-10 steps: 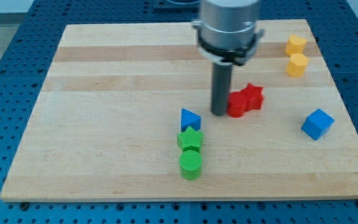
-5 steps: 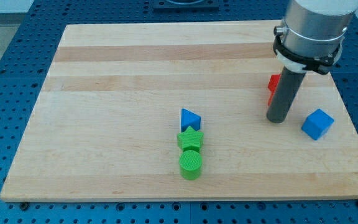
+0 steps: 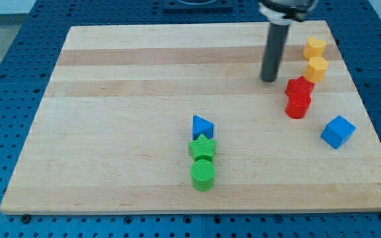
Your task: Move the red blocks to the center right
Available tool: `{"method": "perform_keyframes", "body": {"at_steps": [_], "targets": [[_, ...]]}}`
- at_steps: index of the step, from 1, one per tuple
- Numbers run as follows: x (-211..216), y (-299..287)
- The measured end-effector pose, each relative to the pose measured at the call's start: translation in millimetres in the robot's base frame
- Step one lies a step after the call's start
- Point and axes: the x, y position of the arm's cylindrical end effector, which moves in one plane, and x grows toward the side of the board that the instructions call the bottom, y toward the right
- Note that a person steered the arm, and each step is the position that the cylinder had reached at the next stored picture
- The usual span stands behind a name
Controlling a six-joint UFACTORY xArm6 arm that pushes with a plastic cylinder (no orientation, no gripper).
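Wooden board (image 3: 111, 79): my tip (image 3: 268, 80), a bare rod holding nothing, stands apart, upper-left of the red star block (image 3: 299, 87) and red cylinder block (image 3: 297, 106), touching, centre right; next move looks like withdrawal.

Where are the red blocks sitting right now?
The red blocks sit together at the view's centre right, just below the lower yellow block and up-left of the blue cube. My tip stands apart, up-left of them.

A straight dark grey rod, round in section, ends in my tip (image 3: 268, 79), blunt and flat.
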Motion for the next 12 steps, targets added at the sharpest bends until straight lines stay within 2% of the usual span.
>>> {"method": "perform_keyframes", "body": {"at_steps": [4, 6, 9, 11, 12], "targets": [[35.9, 0.1], [37.7, 35.4], [43.8, 3.1], [75.3, 1.6], [75.3, 2.3]]}}
